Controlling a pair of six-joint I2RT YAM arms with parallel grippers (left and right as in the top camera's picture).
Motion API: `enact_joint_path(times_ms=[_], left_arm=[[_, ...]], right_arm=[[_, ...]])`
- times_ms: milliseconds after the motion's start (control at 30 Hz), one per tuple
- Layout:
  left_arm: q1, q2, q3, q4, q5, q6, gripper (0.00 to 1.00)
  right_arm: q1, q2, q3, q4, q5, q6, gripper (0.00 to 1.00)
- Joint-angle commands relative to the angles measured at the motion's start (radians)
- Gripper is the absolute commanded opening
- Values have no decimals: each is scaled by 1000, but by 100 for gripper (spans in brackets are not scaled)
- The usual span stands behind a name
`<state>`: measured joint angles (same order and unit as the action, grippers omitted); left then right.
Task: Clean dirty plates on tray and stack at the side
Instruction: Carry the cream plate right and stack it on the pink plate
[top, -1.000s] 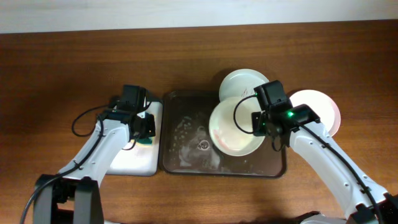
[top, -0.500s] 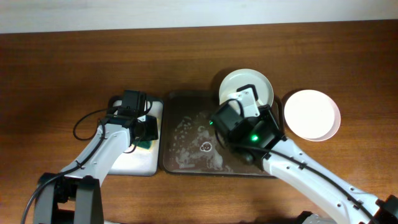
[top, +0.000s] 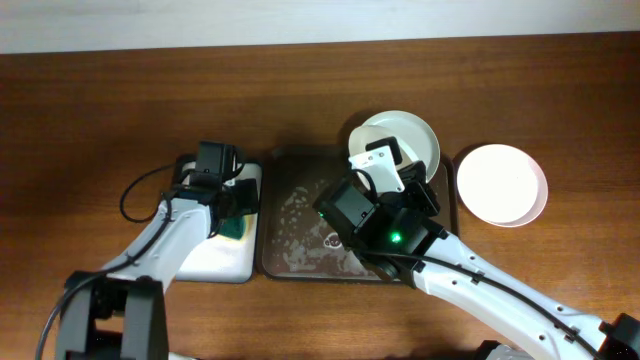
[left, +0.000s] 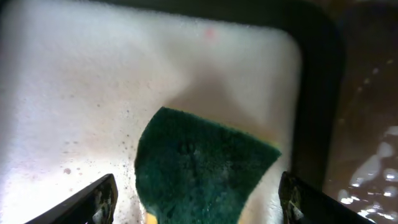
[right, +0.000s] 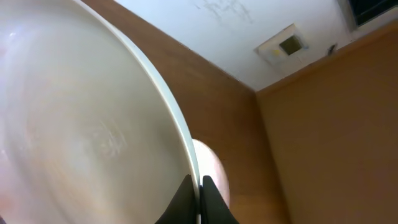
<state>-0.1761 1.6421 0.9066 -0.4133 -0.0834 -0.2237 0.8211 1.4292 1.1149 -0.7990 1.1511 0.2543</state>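
1 green sponge (left: 199, 167) in foamy white-lined tray (left: 74, 81); wooden table (top: 100, 100) beneath.

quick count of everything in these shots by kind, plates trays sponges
plates: 3 (held plate, back plate, side plate)
trays: 2 (brown tray, white-lined tray)
green sponge: 1
total: 6

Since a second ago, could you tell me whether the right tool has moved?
Yes, the right tool has risen and turned over the tray, still holding its plate.
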Motion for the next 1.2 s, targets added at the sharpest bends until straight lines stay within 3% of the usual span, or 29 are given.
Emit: enact_joint_path(times_ms=[0,100,167,200,233,267,300,433,467,500,533,600,733,867,900,933,1000,1067,1133,1167], left_arm=[[3,67,-12,10,-11,8,82],[3,82,-12,47,-10,8,79],[3,82,-12,79,-11,9,70],[3,82,-12,106,-11,9,52],[3,82,-12,131,-11,9,24],[3,82,-12,144,-11,9,7],[3,82,-12,146,-11,9,0],[3,81,22,145,-11,9,0],[3,81,39,131,-11,9,4],[3,81,48,110,-11,9,43],[3,81,48,85,-10,9,61],[3,81,48,-6,-8,9,80],[2,81,48,-174,61,9,82],[2,81,48,-229,70,9,82],[2,81,48,-228,70,9,79],[2,81,48,-228,74,9,69],[2,81,48,-227,82,9,49],[2,81,48,-224,89,9,10],[2,81,48,-224,89,9,0],[2,81,48,-224,88,9,0]], right_arm=[[-95,-25,24,6,-258,113,4],[-252,-30,24,5,-515,156,4],[-374,-47,24,5,-666,156,4],[-453,-59,24,5,-740,156,4],[-523,-70,24,2,-801,155,4],[-610,-82,24,-10,-867,155,4],[-685,-88,23,-18,-915,155,4],[-957,-88,23,-26,-1063,155,4],[-1035,-88,23,-22,-1097,155,4],[-1083,-88,23,-20,-1112,155,4],[-1123,-87,23,-20,-1120,155,4],[-1230,-79,23,-18,-1122,155,4],[-1315,-16,23,2,-1120,155,4],[-1323,86,23,30,-1118,155,4],[-1324,117,23,37,-1117,155,5],[-1324,134,23,44,-1118,155,8],[-1324,147,23,65,-1149,155,26],[-1324,146,23,91,-1267,137,33],[-1310,146,23,116,-1440,68,37],[-1296,146,23,119,-1482,51,38]])
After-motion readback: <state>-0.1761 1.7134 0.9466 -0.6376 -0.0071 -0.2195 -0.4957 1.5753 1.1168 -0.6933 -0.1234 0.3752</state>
